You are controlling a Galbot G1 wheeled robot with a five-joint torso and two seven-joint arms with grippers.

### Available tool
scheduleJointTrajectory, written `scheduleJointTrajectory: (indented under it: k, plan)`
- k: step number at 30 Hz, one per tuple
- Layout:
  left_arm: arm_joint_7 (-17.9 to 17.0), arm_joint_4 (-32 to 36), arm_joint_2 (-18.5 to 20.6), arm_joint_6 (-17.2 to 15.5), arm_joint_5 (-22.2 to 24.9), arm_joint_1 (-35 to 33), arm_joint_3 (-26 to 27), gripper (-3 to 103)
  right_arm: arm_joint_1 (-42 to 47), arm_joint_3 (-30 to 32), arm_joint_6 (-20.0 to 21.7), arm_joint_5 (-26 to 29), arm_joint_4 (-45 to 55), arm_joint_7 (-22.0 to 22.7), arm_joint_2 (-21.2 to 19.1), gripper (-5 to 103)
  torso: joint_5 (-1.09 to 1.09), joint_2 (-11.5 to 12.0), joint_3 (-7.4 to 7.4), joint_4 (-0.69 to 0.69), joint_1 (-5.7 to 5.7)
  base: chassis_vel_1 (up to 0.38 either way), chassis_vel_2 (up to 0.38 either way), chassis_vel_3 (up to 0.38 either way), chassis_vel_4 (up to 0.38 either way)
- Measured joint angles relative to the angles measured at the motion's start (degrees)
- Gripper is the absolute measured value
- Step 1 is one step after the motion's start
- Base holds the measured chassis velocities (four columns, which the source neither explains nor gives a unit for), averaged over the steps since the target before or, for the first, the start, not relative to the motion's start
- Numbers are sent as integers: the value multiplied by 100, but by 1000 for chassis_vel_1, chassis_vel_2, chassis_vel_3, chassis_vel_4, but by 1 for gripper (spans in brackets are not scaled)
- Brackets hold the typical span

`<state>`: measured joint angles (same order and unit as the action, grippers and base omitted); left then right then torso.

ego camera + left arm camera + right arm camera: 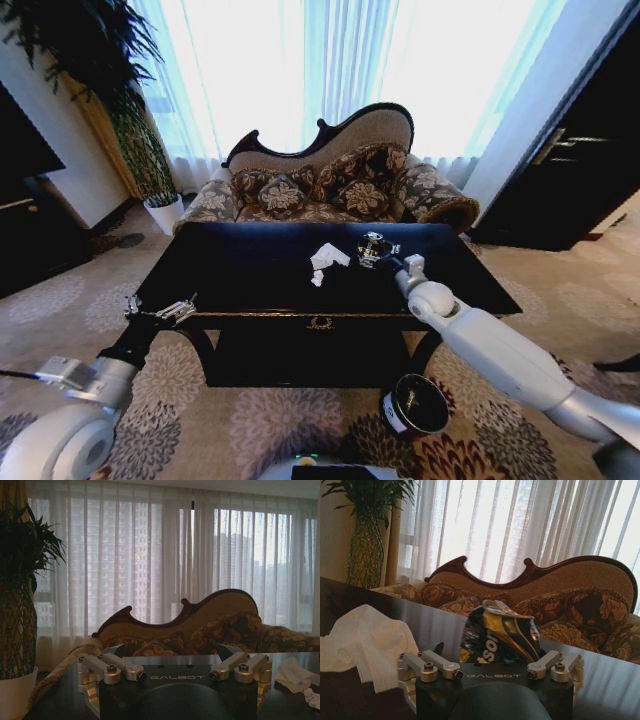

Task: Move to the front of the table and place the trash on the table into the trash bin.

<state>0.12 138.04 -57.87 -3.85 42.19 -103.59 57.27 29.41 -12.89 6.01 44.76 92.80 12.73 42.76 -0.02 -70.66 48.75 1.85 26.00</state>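
- Right gripper [377, 251] reaches out over the table [250, 275], its fingers still open around a crushed dark shiny can [501, 637]; from the right wrist camera the can stands tilted between the two jaws, black and gold with white letters on its side.
- Just beside that gripper, toward the robot's left, lies a crumpled white tissue [329, 257] on the tabletop, with a tiny white scrap [317, 279] a little nearer the front edge.
- Left gripper [160, 311] hangs beside the table's front left corner, off the top, fingers spread wide with nothing between them; its wrist camera looks level across the tabletop and catches the tissue [294, 674] at the far side.
- Glossy and black, the table mirrors the window light; a small gold emblem [320, 323] sits on its front edge, with a lower shelf under it.
- On the patterned carpet [280, 420] just before the table's front right leg stands the trash bin [417, 404], dark and round, a white label on its side, much lower than the tabletop.
- Behind the table is a sofa [330, 180] with a curved dark wooden back and flowered cushions.
- Sheer white curtains [330, 60] cover bright windows behind it.
- A tall plant [130, 120] in a white pot [165, 213] stands in the left corner.
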Motion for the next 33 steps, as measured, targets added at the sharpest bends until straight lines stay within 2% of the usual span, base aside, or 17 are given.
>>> scheduleJointTrajectory:
  k: [2,3,7,9,12,14,17,18,21,23,25,31,33]
  plan:
    - [0,0,0,0,0,0,0,100,-33,-47,-13,-105,-21,19,51,85,0,0,0,0,0,0,0,0,0]
    - [0,0,0,0,0,0,0,100,-33,-47,-13,-105,-21,19,51,85,0,0,0,0,0,0,0,0,0]
    - [0,0,0,0,0,0,0,100,-9,-80,-17,-198,69,40,83,63,0,0,0,0,0,0,0,0,0]
    - [0,0,0,0,0,0,0,100,8,-76,-17,-202,80,42,85,63,0,0,0,0,0,0,0,0,0]
    - [0,0,0,0,0,0,0,100,81,17,-21,-236,86,44,77,47,0,0,0,1,0,0,0,0,0]
    - [0,0,0,0,0,0,0,100,91,29,-23,-239,87,44,75,47,0,0,0,1,0,0,0,0,0]
    - [0,0,0,0,0,0,0,100,173,133,-32,-255,122,45,55,31,1,0,0,1,0,0,0,0,0]
    - [0,0,0,0,0,0,0,100,173,133,-32,-255,122,45,55,31,1,0,0,1,0,0,0,0,0]
    - [0,0,0,0,0,0,0,100,236,204,-37,-258,176,57,26,15,0,0,0,0,0,0,0,0,0]
    - [0,0,0,0,0,0,0,100,253,226,-38,-255,192,62,12,15,0,0,0,0,0,0,0,0,0]
    - [0,0,0,0,0,0,0,100,319,312,-42,-236,258,69,-46,2,0,0,0,1,0,0,0,0,0]
    - [0,0,0,0,0,0,0,100,477,523,-43,-161,462,112,-113,0,1,0,0,1,0,0,0,0,0]
    - [0,0,0,0,0,0,0,100,676,782,-31,-57,672,155,-159,0,0,0,0,0,0,0,0,0,0]
